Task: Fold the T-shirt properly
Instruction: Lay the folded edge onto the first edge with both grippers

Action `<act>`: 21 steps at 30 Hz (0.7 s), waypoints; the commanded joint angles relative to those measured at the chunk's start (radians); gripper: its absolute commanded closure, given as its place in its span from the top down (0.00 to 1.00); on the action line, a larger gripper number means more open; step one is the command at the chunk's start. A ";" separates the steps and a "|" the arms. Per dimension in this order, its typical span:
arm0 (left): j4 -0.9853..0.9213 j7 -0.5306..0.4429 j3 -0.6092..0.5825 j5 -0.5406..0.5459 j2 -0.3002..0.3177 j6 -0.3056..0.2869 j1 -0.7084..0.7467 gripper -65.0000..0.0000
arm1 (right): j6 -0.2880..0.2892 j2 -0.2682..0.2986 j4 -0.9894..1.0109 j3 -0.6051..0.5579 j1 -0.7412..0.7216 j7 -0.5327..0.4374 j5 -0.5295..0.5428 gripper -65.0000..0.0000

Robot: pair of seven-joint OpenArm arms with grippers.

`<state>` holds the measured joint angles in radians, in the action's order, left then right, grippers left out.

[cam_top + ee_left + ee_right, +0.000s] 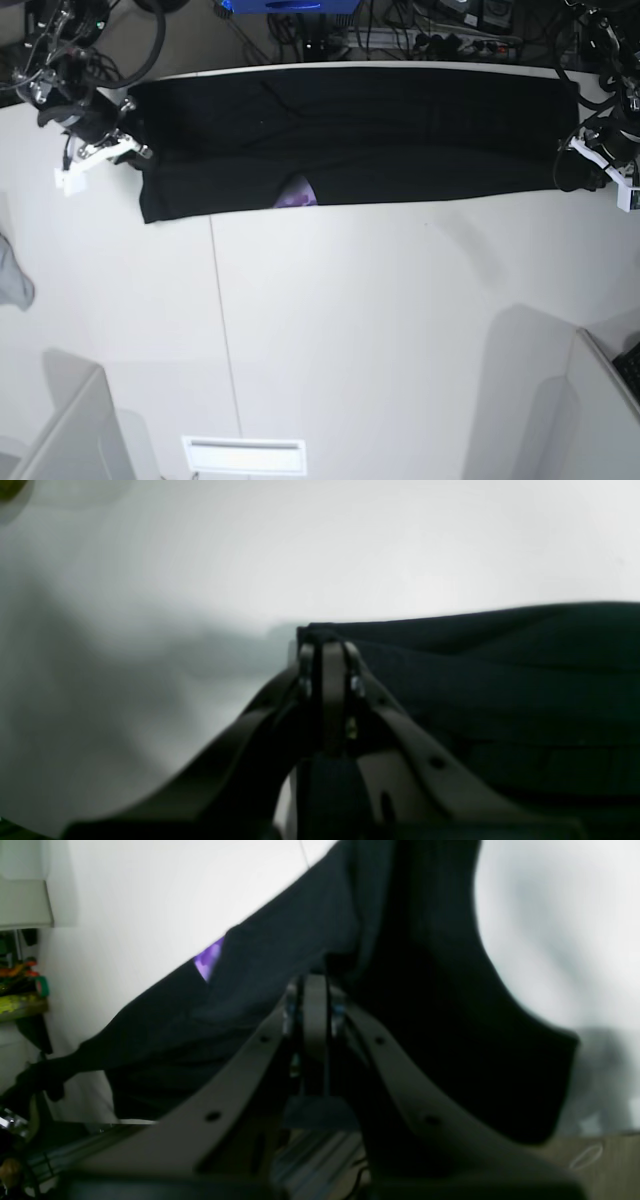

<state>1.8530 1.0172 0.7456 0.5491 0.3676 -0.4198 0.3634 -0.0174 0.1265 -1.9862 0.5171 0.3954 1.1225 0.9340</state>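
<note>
Pinching the T-shirt (400, 130), both fingers closed; base and right wrist views show purple print (210, 957).

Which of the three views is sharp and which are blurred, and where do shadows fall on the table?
The base view is sharp: the T-shirt lies stretched, with soft shadows on the table at its lower corners. The left wrist view is soft, the left gripper dark and backlit, a grey shadow beside it. The right wrist view is blurred too, around the right gripper.
</note>
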 commanded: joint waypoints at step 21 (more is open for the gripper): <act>0.017 -0.022 0.009 -0.001 0.012 0.000 0.105 0.00 | 0.004 -0.011 -0.012 0.002 0.066 -0.055 -0.094 0.00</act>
<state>1.8568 1.0130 0.7456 0.5480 0.3630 -0.4198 0.4671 -0.0174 0.1089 -1.9858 0.5171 0.4618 1.0813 0.8299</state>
